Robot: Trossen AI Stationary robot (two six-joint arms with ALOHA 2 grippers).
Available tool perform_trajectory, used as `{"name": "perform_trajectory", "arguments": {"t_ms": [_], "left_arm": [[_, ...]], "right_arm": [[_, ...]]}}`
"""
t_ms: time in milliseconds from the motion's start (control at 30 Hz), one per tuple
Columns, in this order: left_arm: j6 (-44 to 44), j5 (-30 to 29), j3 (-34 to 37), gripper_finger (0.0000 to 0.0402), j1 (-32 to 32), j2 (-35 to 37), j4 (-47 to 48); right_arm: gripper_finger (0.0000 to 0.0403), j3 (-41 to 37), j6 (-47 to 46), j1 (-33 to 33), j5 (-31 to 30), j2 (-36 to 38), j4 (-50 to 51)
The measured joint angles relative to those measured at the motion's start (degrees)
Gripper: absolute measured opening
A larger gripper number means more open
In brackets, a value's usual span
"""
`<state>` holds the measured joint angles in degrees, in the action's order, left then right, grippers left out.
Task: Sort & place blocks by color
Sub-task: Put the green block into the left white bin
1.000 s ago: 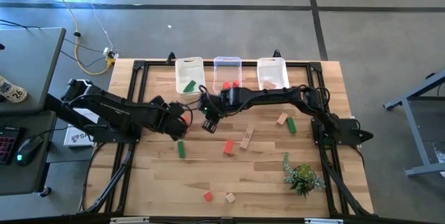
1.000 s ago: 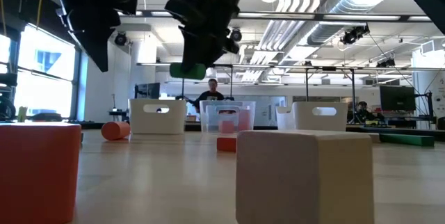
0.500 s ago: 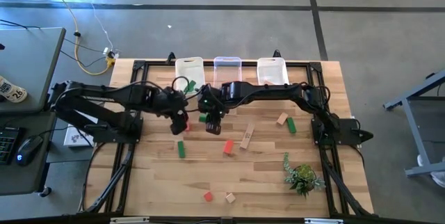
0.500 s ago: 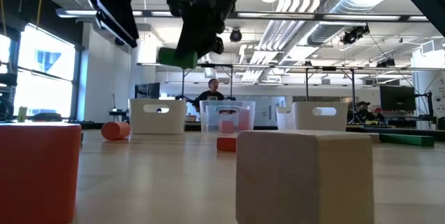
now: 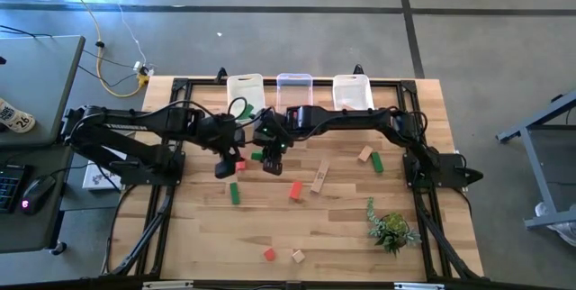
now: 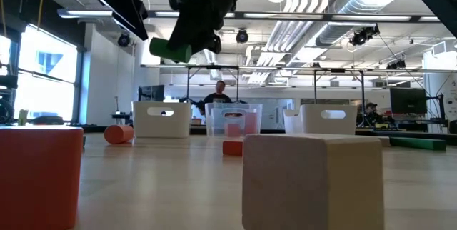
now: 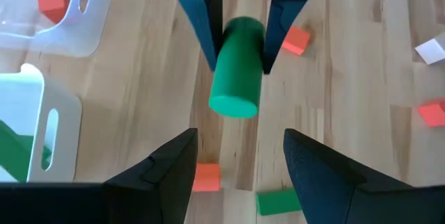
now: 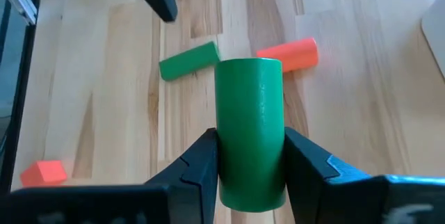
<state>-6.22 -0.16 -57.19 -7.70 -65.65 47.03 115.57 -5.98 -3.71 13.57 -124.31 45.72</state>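
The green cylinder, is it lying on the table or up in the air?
Up in the air. The right pincer grips the green cylinder above the table.

Three bins behind blocks, plant probably rightmost.

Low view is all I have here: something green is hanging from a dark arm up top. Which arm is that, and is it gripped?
Observer: The right claw is shut on a green cylinder, a finger on each side.
Operator: Where is the other arm?
Observer: The left claw is open, facing that cylinder end-on and not touching it.
Operator: What lies under the cylinder?
Observer: Bare table, with a red cylinder and a green block lying nearby.
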Motion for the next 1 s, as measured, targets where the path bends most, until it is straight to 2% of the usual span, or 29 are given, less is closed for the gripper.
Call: {"name": "perform_trajectory", "arguments": {"t_ms": [533,700,1000], "left_arm": [[0.5,0.0,0.0,0.0200,0.0,0.0,-1.0],[0.5,2.1,0.0,0.0201,0.0,0.0,-1.0],[0.5,0.5,0.0,0.0234,0.0,0.0,-1.6]], "right_arm": [[0.0104,0.0,-1.5,0.1,0.5,0.0,-4.6],[0.0107,0.0,-1.7,0.1,0.5,0.0,-4.5],[0.0109,0.0,-1.7,0.1,0.5,0.0,-4.6]]}}
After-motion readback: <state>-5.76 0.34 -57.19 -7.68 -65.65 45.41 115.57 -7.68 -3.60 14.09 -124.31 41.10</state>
